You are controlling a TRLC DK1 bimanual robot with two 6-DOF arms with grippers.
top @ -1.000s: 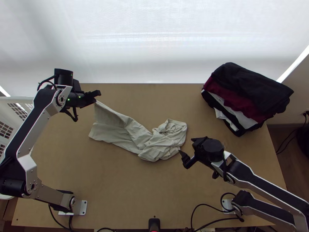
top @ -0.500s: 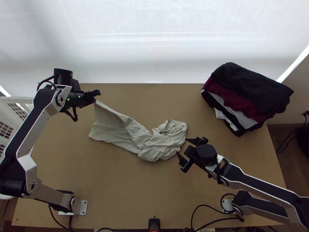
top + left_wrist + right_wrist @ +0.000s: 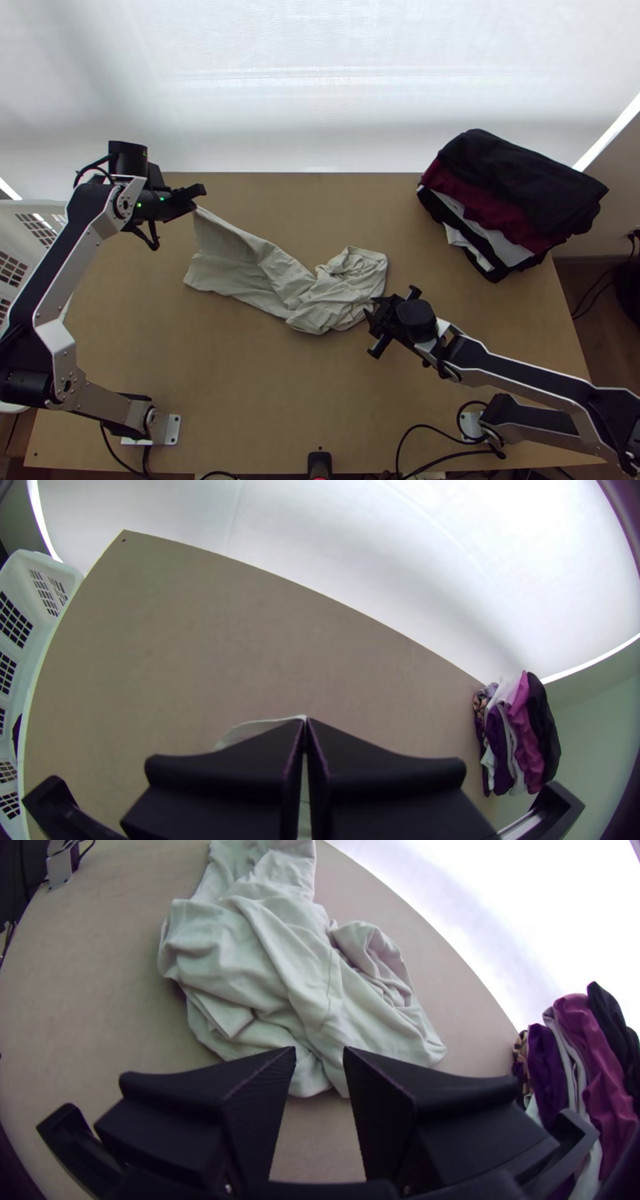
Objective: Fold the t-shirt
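Note:
In the top view my left gripper (image 3: 194,205) is shut on a corner of the pale t-shirt (image 3: 276,276), holding it raised at the table's left back. From there the cloth runs down in a loose strip to a bunched heap near the middle. My right gripper (image 3: 370,308) is at the heap's right edge, its fingers a little apart. The left wrist view has my left gripper (image 3: 306,721) with its fingers together on a bit of pale cloth (image 3: 257,728). In the right wrist view the crumpled t-shirt (image 3: 267,973) lies beyond my right gripper (image 3: 320,1052), with a gap between the fingertips.
A stack of folded dark, red and white clothes (image 3: 520,192) sits at the table's back right. A white basket (image 3: 24,248) stands at the left edge. Bare wood (image 3: 264,384) extends in front of the t-shirt.
My right gripper has moved slightly left to the heap's edge, its fingers drawing closer together since half a second ago. The left gripper has shifted very slightly left; the t-shirt lies nearly the same.

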